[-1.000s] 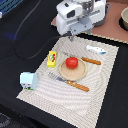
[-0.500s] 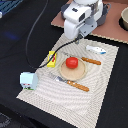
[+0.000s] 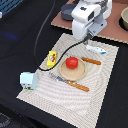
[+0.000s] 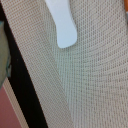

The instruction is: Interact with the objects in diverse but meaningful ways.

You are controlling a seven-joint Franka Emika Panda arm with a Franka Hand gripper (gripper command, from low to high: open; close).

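Hovering over the tube (image 3: 96, 49), your gripper was open; next, I judged, you needed a straight descent onto it.

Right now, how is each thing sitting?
tomato: resting on the round plate.
yellow packet: flat on the mat, beside the plate.
white carton: upright at the mat's corner.
white tube: lying flat on the mat.
gripper: open, above the white tube.

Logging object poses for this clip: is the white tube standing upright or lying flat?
Lying flat: the tube rests lengthwise on the mat, beside the plate.
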